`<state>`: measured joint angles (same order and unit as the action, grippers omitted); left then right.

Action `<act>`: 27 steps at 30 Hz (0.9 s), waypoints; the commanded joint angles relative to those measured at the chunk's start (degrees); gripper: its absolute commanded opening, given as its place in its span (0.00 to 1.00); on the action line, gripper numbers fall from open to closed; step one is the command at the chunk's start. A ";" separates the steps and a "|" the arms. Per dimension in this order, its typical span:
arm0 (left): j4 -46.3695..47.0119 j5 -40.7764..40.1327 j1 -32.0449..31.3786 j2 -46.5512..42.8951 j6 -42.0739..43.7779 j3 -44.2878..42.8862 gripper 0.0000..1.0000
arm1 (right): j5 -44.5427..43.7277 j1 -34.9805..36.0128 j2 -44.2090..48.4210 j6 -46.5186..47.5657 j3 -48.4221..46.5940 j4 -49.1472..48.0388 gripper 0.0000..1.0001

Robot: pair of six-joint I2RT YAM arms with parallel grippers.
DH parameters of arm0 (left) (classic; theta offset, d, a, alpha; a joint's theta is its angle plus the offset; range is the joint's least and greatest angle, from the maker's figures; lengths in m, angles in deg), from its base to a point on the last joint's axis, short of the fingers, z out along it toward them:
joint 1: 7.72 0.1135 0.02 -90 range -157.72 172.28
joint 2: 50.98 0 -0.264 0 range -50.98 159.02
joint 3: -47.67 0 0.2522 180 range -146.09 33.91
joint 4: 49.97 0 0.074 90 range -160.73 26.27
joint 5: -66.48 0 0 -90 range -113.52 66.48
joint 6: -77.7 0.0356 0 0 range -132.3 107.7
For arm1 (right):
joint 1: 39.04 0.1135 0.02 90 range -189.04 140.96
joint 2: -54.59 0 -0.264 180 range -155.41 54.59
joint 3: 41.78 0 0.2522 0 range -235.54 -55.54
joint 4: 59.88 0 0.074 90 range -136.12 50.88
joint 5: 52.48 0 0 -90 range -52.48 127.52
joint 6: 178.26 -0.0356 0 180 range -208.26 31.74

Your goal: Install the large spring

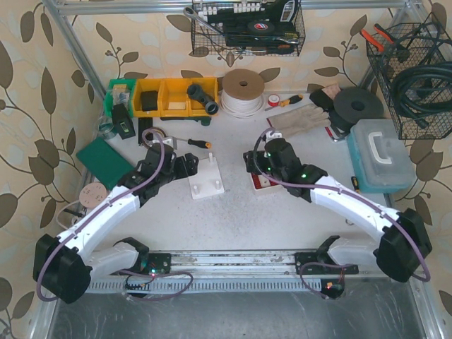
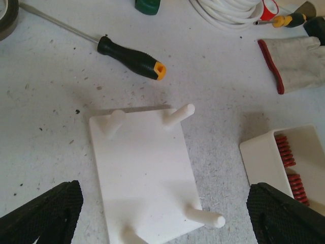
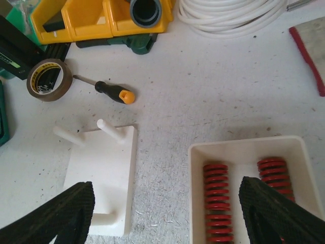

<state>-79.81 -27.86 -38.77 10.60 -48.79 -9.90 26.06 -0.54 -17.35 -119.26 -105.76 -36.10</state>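
Surface as I viewed it from the overhead camera, read from left to right. A green pad (image 1: 104, 157) lay at the far left, with a row of yellow bins (image 1: 166, 97) behind it by the back wall. A roll of brown tape (image 3: 49, 80) sat in front of the bins, and a black-handled screwdriver (image 2: 131, 57) with an orange tip lay just to its right.

The left arm (image 1: 106, 212) reached in diagonally. The left jaws stood wide apart, gripping nothing, above the far left corner of the white peg plate (image 2: 142, 168). The plate lay flat near the middle of the surface, with a white peg (image 2: 177, 116) rising at each of its four corners.

Just right of the plate, apart from it, sat the white tray (image 3: 244, 145). The red springs (image 3: 216, 198) lay lengthwise inside it; I saw two side by side from the right wrist camera. I could not tell which one was the large spring.

The right arm (image 1: 353, 205) came in from the right. The right jaws hung over the far left part of the tray and the gap beside the plate. They were also apart, with nothing between them.

Farther right, a pale work glove (image 2: 297, 61) with a red cuff lay behind the tray. A light blue case (image 1: 381, 152) stood at the right edge.
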 commanded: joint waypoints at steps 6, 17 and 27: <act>-2.75 -0.74 0.60 -5.89 -3.17 1.60 0.90 | -3.21 0.32 7.04 -2.78 3.14 3.35 0.77; -3.02 -0.10 0.58 -4.01 -2.92 0.79 0.89 | 1.07 -0.93 -1.44 -4.53 -2.69 9.65 0.74; -2.62 3.18 0.60 3.50 -0.75 -3.32 0.85 | 14.90 -9.56 -10.69 -6.57 -5.95 12.34 0.57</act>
<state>-83.22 -27.03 -38.77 11.67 -51.33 -9.49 35.17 -9.02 -26.13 -124.90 -110.20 -25.32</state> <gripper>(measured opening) 0.857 0.573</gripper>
